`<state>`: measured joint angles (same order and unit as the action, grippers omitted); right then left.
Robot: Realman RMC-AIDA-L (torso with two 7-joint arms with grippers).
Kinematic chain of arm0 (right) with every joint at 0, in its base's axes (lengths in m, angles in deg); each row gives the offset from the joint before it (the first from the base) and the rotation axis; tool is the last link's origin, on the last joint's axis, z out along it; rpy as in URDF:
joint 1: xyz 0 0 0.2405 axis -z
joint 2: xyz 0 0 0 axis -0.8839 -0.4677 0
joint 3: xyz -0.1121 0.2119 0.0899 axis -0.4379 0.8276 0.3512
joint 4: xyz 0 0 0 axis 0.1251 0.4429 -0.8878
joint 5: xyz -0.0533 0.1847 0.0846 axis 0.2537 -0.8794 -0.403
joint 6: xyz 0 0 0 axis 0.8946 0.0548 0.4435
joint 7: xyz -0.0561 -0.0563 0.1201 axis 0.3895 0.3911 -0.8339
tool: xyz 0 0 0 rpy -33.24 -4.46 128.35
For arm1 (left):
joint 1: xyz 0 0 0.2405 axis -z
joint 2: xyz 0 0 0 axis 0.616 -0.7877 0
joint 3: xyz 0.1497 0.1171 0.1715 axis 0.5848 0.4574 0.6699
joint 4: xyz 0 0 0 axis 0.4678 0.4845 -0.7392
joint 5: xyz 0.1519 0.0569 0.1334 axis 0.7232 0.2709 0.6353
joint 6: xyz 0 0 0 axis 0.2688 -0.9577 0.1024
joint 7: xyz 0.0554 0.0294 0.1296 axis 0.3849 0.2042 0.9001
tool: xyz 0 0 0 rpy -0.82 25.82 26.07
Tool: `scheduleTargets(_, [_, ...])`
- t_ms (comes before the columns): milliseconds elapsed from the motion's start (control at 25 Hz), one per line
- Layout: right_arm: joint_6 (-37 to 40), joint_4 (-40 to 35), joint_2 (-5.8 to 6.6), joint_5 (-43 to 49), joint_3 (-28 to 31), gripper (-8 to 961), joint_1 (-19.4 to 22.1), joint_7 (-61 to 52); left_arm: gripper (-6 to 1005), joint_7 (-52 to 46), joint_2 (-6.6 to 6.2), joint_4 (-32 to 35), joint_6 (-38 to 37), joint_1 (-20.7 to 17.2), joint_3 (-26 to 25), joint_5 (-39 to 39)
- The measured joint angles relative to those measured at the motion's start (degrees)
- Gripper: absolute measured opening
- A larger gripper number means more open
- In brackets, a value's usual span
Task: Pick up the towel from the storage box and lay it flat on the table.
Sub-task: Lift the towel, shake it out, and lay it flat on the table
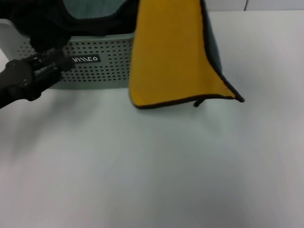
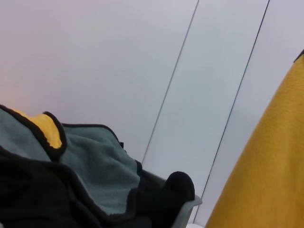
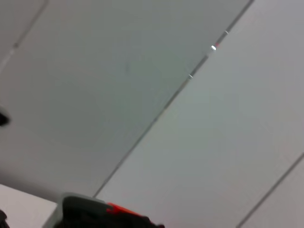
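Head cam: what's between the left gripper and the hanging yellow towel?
In the head view, only the perforated front wall of the storage box, with its dark logo label, lies between the left gripper and the towel. Nothing else intervenes.

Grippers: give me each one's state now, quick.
Left gripper: by the box front, fingers cannot be told.
Right gripper: not in view; the towel hangs from above the frame.

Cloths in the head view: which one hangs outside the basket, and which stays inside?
The towel showing its yellow face hangs down outside the storage box, its lower edge over the table. The black cloth stays heaped inside.
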<state>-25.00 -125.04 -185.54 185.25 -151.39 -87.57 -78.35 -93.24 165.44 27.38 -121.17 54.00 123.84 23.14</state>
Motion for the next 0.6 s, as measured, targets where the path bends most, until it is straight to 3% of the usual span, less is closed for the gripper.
scheduleTargets(120, [4.3, -2.4, 0.1, 3.6, 3.7, 21, -1.5, -6.4, 416, 0.2, -0.01, 0.2, -0.8, -0.1, -0.4, 0.0])
scheduleTargets(320, [21.5, -2.8, 1.1, 13.1, 11.8, 22, -13.1, -22.0, 415, 0.6, 0.06, 0.0, -2.2, 2.1, -0.5, -0.2])
scheduleTargets(480, [30.8, -2.1, 0.42, 24.3, 11.1, 23, -21.0, -28.3, 415, 0.3, 0.63, -0.3, -2.2, 4.4, 0.0, 0.9])
scheduleTargets(600, [34.7, 0.9, 0.32, 30.2, 7.8, 23, -27.6, -32.0, 416, 0.2, 0.98, -0.4, -2.2, 4.0, 0.0, 1.2])
